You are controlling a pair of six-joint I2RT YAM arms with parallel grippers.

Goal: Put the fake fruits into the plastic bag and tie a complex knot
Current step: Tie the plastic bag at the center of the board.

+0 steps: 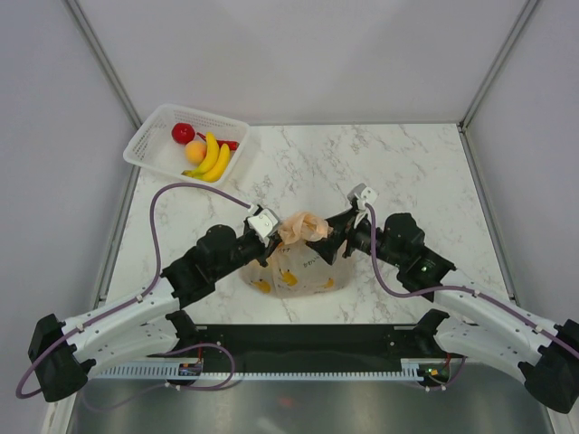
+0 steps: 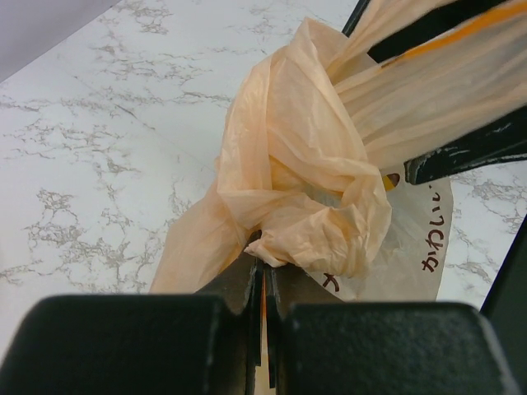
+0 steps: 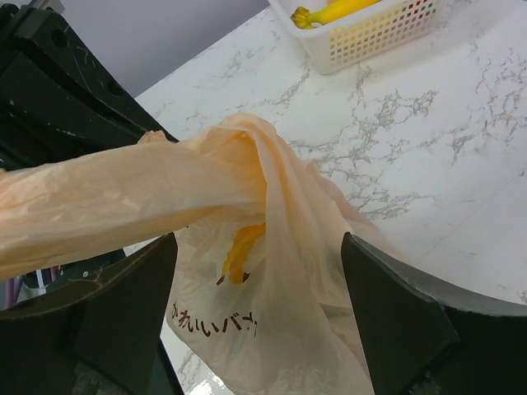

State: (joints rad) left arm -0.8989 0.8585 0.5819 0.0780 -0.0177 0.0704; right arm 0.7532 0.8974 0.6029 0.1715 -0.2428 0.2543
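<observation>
The peach plastic bag [image 1: 291, 271] with banana prints stands between both arms at the table's near middle. Its handle strips are bunched into a loose knot [image 1: 303, 226] at the top. My left gripper [image 2: 263, 263] is shut on a handle strip just below that bunch [image 2: 305, 181]. My right gripper [image 3: 257, 243] is open, its fingers either side of the bag's neck [image 3: 280, 214], and one strip [image 3: 107, 206] stretches across its left finger. Fake fruits lie in the white basket [image 1: 145, 145]: a red apple [image 1: 183, 133], a peach [image 1: 195, 151], bananas [image 1: 213, 158] and a chili [image 1: 228, 144]. What the bag holds does not show.
The basket [image 3: 379, 37] sits at the far left corner of the marble table, with bananas [image 3: 338, 10] showing in the right wrist view. Grey walls enclose the table on three sides. Both arms reach inward and nearly meet at the bag.
</observation>
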